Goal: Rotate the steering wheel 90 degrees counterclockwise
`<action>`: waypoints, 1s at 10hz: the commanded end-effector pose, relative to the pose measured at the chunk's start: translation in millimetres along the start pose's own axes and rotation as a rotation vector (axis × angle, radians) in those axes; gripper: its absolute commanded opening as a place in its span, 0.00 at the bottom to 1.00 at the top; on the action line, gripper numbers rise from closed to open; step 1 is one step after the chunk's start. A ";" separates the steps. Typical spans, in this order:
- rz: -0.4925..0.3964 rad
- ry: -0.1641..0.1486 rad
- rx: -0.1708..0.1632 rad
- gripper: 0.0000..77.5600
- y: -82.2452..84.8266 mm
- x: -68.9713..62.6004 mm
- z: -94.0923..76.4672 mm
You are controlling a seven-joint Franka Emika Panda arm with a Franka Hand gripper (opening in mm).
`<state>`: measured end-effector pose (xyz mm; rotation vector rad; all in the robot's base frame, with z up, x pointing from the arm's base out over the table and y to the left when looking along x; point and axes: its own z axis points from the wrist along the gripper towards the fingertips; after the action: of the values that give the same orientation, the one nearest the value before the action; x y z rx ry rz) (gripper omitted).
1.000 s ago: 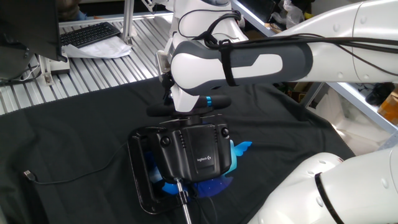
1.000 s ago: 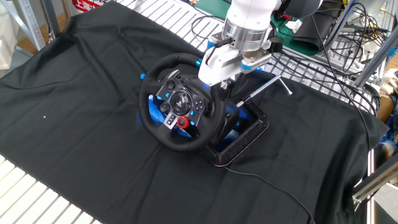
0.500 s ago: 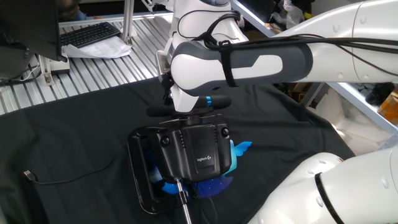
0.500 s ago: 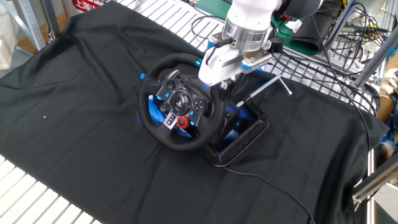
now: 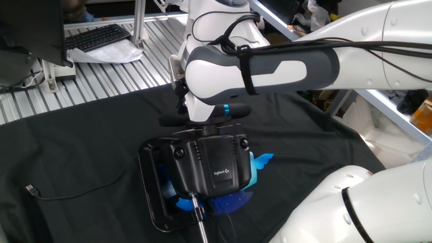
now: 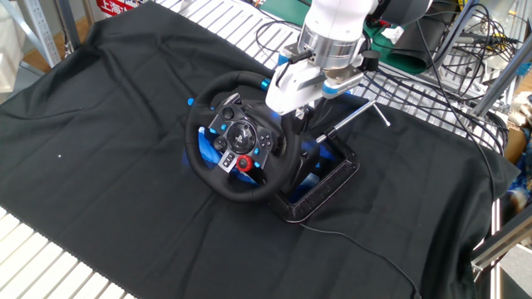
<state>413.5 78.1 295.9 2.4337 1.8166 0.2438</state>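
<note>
Nothing has moved since the earlier frames: arm, wheel and base sit exactly as they did.

In one fixed view the wheel (image 5: pixel 202 117) shows edge-on as a thin dark bar with a small bright-blue band, just behind the black housing (image 5: pixel 214 165) with its white logo. The white arm (image 5: pixel 256 67) crosses the picture and blocks the spot where it meets the wheel, so the gripper cannot be made out here. A flat black frame (image 5: pixel 150 190) lies to the left of the housing, on the black cloth (image 5: pixel 81 155), and a thin cable (image 5: pixel 74 192) trails off to the left.

In the other fixed view the wheel (image 6: pixel 241 137) faces the camera, tilted back, its hub carrying blue buttons and a red knob (image 6: pixel 243 164). The gripper (image 6: pixel 293 98) comes down from above onto the upper right part of the rim, beside the blue band. Its white body hides the fingertips, so I cannot tell how far the fingers are apart or whether they grip the rim. The frame (image 6: pixel 320 187) sits behind and to the right of the wheel.
</note>
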 end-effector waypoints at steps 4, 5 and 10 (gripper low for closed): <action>0.006 -0.005 -0.002 0.01 1.4 -0.7 -0.3; 0.006 -0.006 -0.002 0.01 1.4 -0.7 -0.3; 0.004 -0.013 0.003 0.01 1.8 2.4 -4.8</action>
<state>414.0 79.0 298.5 2.4354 1.8106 0.2221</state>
